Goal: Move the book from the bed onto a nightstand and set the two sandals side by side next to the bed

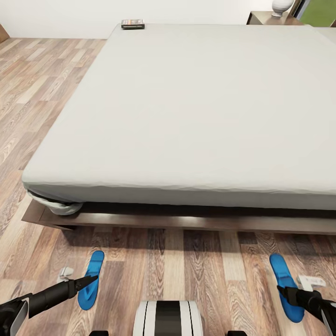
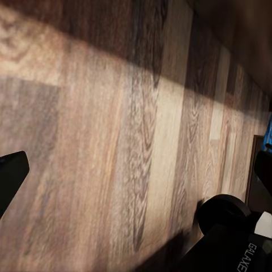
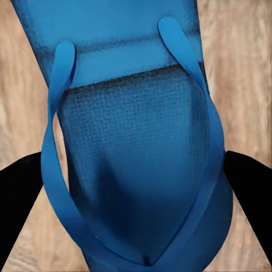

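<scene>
On the far left corner of the bed (image 1: 186, 107) lies the book (image 1: 132, 23). Both blue sandals rest on the floor in front of the bed, one at the left (image 1: 91, 280) and one at the right (image 1: 285, 287). My left gripper (image 1: 89, 281) hangs over the left sandal's middle; in its wrist view the open gripper (image 2: 136, 175) has bare floor between its fingers (image 2: 11, 178). My right gripper (image 1: 283, 291) is low over the right sandal (image 3: 136, 141), open (image 3: 136, 181), with one finger (image 3: 20, 187) on each side of the sole near the straps.
A nightstand (image 1: 268, 18) carrying a white vase (image 1: 282, 6) stands at the bed's far right corner. The dark platform frame (image 1: 51, 217) juts out beyond the mattress. My base (image 1: 168, 318) sits between the sandals. A small white object (image 1: 311, 281) lies beside the right sandal, and another (image 1: 66, 271) lies left of the left sandal.
</scene>
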Robot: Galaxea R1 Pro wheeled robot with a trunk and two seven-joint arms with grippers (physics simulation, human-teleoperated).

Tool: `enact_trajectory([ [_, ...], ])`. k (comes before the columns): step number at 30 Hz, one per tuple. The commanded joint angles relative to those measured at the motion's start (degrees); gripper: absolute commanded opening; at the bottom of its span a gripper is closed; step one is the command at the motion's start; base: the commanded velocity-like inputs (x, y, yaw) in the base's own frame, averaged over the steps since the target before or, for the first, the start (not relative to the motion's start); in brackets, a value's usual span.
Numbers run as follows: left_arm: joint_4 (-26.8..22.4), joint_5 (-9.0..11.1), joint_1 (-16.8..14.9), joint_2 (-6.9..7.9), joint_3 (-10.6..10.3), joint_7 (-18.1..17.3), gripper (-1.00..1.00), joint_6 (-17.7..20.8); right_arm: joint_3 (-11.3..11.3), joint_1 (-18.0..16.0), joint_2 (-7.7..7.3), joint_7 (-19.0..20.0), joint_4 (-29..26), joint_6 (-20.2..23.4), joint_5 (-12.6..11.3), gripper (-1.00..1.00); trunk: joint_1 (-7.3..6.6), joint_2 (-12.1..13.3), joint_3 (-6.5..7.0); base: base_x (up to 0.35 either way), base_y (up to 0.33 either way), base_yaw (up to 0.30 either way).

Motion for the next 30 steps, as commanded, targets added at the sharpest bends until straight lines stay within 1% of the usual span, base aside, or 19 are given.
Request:
enact_trajectory([
  [1, 0.0, 0.0, 0.0, -0.02, 0.1, -0.2, 1.0, 0.6, -0.2, 0.0, 0.05, 0.5, 0.0, -0.8, 0.6, -1.0, -0.01, 0.0, -0.03, 0.0, 0.0, 0.0],
  [2, 0.0, 0.0, 0.0, -0.03, 0.1, -0.2, 1.0, 0.6, -0.2, 0.0, 0.05, -0.1, 0.3, -1.9, 0.6, -1.0, -0.01, 0.0, -0.03, 0.0, 0.0, 0.0],
  [3, 0.0, 0.0, 0.0, -0.04, 0.1, -0.2, 1.0, 0.6, -0.2, 0.0, 0.05, -1.5, 1.7, -3.8, 0.6, -1.0, -0.01, 0.0, -0.03, 0.0, 0.0, 0.0],
  [4, 0.0, 0.0, 0.0, -0.07, 0.1, -0.2, 1.0, 0.6, -0.2, 0.0, 0.03, -3.2, 3.5, -5.3, 0.6, -1.0, -0.01, 0.0, -0.03, 0.0, 0.0, 0.0],
  [6, 0.0, -0.1, 0.0, -0.11, 0.0, -0.2, 1.0, 0.6, -0.1, -0.1, -0.01, -8.0, 7.8, -7.7, 0.5, -1.0, -0.01, 0.0, -0.03, 0.0, 0.0, 0.0],
  [8, 0.0, -0.1, 0.0, -0.13, 0.0, -0.2, 1.0, 0.6, -0.1, -0.1, -0.07, -13.1, 11.3, -8.9, 0.4, -1.0, -0.01, 0.0, -0.03, 0.0, 0.0, 0.0],
  [10, 0.0, -0.1, 0.0, -0.12, 0.0, 0.0, 1.0, 0.6, -0.2, -0.2, -0.11, -14.9, 12.4, -9.3, 0.4, -1.0, -0.01, 0.0, -0.03, 0.0, 0.0, 0.0],
  [14, 0.0, -0.1, 0.0, -0.13, 0.0, 1.6, 1.0, 0.6, -0.2, -0.2, -0.12, -16.0, 13.0, -9.5, 0.4, -1.0, -0.01, 0.0, -0.03, 0.0, 0.002, 0.0],
  [18, 0.0, -0.1, 0.0, -0.13, 0.0, 2.1, 1.0, 0.6, -0.2, -0.2, -0.1, -16.1, 13.1, -9.6, 0.4, -1.0, -0.01, 0.0, -0.03, 0.002, 0.098, 0.0],
  [21, 0.0, -0.1, 0.0, -0.12, 0.0, 2.3, 1.0, 0.6, -0.2, -0.2, -0.1, -16.1, 13.1, -9.7, 0.4, -1.0, -0.01, 0.0, -0.03, 0.055, 0.202, 0.0],
  [26, 0.0, -0.1, 0.0, -0.12, -0.1, 2.3, 1.0, 0.6, -0.2, -0.2, -0.05, -16.1, 13.1, -11.7, 0.4, -1.0, -0.01, 0.0, -0.03, 0.031, 0.258, 0.0],
  [30, 0.0, -0.2, 0.0, -0.11, 0.0, 2.3, 1.0, 0.6, -0.2, -0.2, -0.04, -16.1, 13.0, -11.9, 0.4, -1.0, -0.01, 0.0, -0.03, 0.003, 0.275, 0.0],
])
